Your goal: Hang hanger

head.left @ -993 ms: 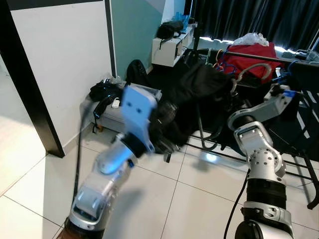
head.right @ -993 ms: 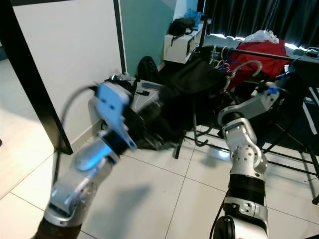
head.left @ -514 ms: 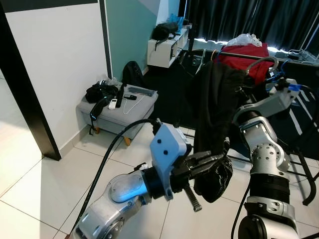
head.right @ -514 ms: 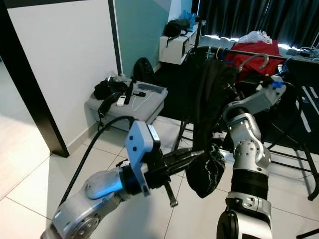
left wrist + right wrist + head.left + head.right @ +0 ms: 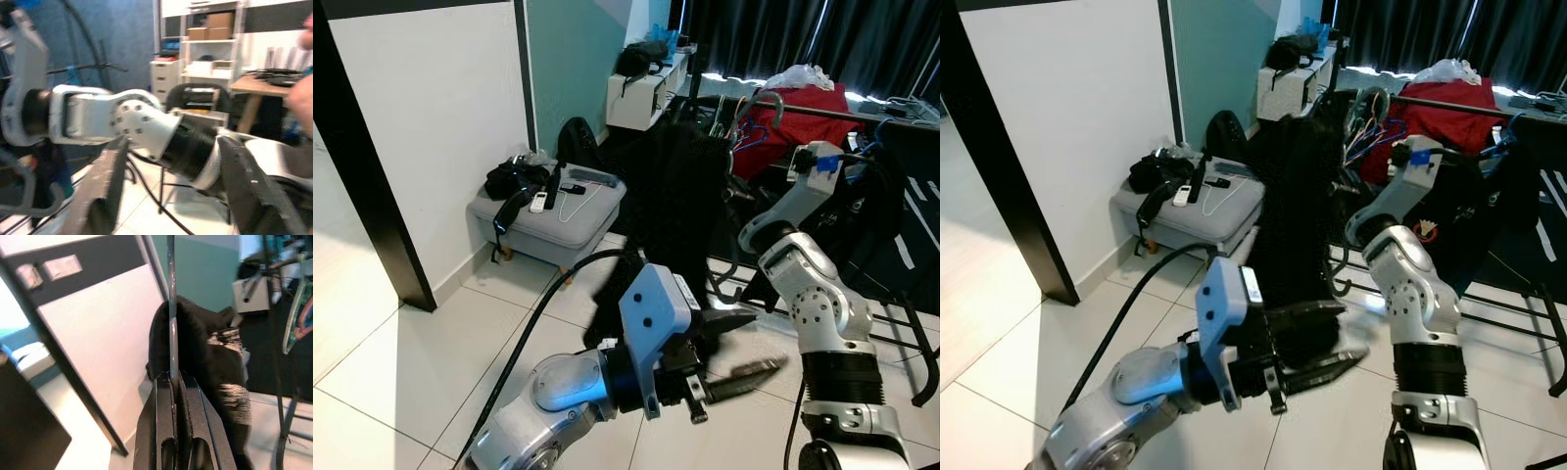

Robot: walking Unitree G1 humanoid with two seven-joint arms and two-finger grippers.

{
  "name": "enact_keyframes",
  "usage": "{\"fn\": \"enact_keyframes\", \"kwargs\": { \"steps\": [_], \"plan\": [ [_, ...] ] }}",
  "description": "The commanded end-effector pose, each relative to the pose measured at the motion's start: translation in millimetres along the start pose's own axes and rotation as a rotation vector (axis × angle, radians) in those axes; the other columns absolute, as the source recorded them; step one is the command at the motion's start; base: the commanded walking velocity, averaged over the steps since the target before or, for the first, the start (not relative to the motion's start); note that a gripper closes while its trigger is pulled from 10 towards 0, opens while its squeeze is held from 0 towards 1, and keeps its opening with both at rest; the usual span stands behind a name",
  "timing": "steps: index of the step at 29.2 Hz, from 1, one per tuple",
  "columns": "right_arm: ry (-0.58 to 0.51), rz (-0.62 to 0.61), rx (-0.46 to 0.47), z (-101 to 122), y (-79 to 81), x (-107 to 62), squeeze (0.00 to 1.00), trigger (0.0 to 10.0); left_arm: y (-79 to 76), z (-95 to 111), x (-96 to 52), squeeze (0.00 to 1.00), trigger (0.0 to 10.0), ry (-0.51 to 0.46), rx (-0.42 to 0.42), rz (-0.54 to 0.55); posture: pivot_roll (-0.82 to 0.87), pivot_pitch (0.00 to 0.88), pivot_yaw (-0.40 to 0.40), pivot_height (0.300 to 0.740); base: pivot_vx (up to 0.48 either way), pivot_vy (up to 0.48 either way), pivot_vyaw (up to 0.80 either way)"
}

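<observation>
A black garment (image 5: 668, 201) hangs from a metal hanger whose hook (image 5: 757, 100) rises close to the left end of the black rail (image 5: 837, 114). I cannot tell whether the hook rests on the rail. In the right wrist view my right gripper (image 5: 172, 382) is shut on the hanger's wire (image 5: 170, 308), with the garment draped just beyond. My right wrist (image 5: 813, 163) is raised beside the garment. My left gripper (image 5: 754, 345) is open low in front, just right of the garment's lower part, and holds nothing. The left wrist view looks between its fingers (image 5: 103, 196) at my right arm (image 5: 122, 120).
A grey ottoman (image 5: 579, 211) with black items and remotes stands by the white wall (image 5: 431, 127) with its black post. Red cloth (image 5: 803, 113) and coloured hangers (image 5: 744, 137) sit on the rail. The rack's legs (image 5: 901, 323) cross the tiled floor at the right.
My right wrist has swung left with the hanger, and the garment now hangs further left. My left gripper has dropped away from the garment's bunched bottom and opened wider.
</observation>
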State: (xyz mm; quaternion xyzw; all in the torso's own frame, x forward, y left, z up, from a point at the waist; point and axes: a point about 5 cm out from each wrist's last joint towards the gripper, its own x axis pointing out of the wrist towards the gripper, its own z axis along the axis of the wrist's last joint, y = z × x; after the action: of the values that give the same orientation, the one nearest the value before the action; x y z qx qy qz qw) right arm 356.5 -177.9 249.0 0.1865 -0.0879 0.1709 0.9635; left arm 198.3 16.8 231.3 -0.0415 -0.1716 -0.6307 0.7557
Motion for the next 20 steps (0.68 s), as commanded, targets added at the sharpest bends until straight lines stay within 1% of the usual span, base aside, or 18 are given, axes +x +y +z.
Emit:
{"fn": "enact_keyframes", "kwargs": {
  "steps": [1,2,3,6,7,9,10,11,12,14,15,16,18,19,20],
  "plan": [
    [-0.066,0.083,-0.035,18.9,4.4,-4.3,0.00,10.0,-1.6,4.5,-3.8,1.00,10.0,-0.007,-0.006,-0.027,-0.02,0.000,-0.084,0.740,0.000,0.000,0.00],
    [-0.066,0.083,-0.035,18.9,4.4,-4.3,0.00,10.0,-1.6,4.5,-3.8,1.00,10.0,-0.007,-0.006,-0.027,-0.02,0.000,-0.084,0.740,0.000,0.000,0.00],
    [-0.070,0.114,-0.046,23.1,1.5,-8.4,0.00,10.0,0.7,9.5,-8.7,1.00,10.0,-0.015,-0.004,-0.035,-0.02,0.000,-0.086,0.740,0.000,0.000,0.00],
    [-0.070,0.114,-0.046,23.1,1.5,-8.4,0.00,10.0,0.7,9.5,-8.7,1.00,10.0,-0.015,-0.004,-0.035,-0.02,0.000,-0.086,0.740,0.000,0.000,0.00],
    [-0.067,0.225,-0.068,29.5,-1.9,-20.8,0.00,10.0,14.9,16.8,-18.9,1.00,10.0,0.002,0.067,0.015,-0.02,0.000,-0.087,0.740,0.000,0.000,0.00],
    [-0.067,0.225,-0.068,29.5,-1.9,-20.8,0.00,10.0,14.9,16.8,-18.9,1.00,10.0,0.002,0.067,0.015,-0.02,0.000,-0.087,0.740,0.000,0.000,0.00],
    [-0.051,0.361,-0.097,34.1,-3.7,-37.4,0.00,10.0,36.2,26.7,-30.0,1.00,10.0,0.017,0.164,0.116,-0.01,0.000,-0.084,0.740,0.000,0.000,0.00],
    [-0.051,0.361,-0.097,34.1,-3.7,-37.4,0.00,10.0,36.2,26.7,-30.0,1.00,10.0,0.017,0.164,0.116,-0.01,0.000,-0.084,0.740,0.000,0.000,0.00],
    [-0.021,0.511,-0.104,36.9,-2.7,-57.1,0.00,10.0,58.8,40.4,-43.6,0.98,10.0,0.025,0.255,0.203,-0.01,0.000,-0.075,0.740,0.000,0.000,0.00],
    [-0.021,0.511,-0.104,36.9,-2.7,-57.1,0.00,10.0,58.8,40.4,-43.6,0.98,10.0,0.025,0.255,0.203,-0.01,0.000,-0.075,0.740,0.000,0.000,0.00],
    [0.004,0.612,-0.105,38.2,-0.7,-70.1,0.00,10.0,72.4,50.8,-52.7,0.00,10.0,0.026,0.312,0.258,-0.01,0.000,-0.075,0.740,0.000,0.000,0.00],
    [0.045,0.725,-0.096,37.5,4.4,-83.5,0.00,10.0,83.3,63.3,-60.6,0.00,10.0,0.022,0.349,0.269,-0.01,0.000,-0.067,0.740,0.000,0.000,0.00],
    [0.045,0.725,-0.096,37.5,4.4,-83.5,0.00,10.0,83.3,63.3,-60.6,0.00,10.0,0.022,0.349,0.269,-0.01,0.000,-0.067,0.740,0.000,0.000,0.00],
    [0.082,0.815,-0.076,36.2,10.3,-92.7,0.00,10.0,91.5,76.2,-66.7,0.00,10.0,0.017,0.371,0.258,-0.01,0.000,-0.063,0.740,0.000,0.000,0.00],
    [0.082,0.815,-0.076,36.2,10.3,-92.7,0.00,10.0,91.5,76.2,-66.7,0.00,10.0,0.017,0.371,0.258,-0.01,0.000,-0.063,0.740,0.000,0.000,0.00]
  ]
}}
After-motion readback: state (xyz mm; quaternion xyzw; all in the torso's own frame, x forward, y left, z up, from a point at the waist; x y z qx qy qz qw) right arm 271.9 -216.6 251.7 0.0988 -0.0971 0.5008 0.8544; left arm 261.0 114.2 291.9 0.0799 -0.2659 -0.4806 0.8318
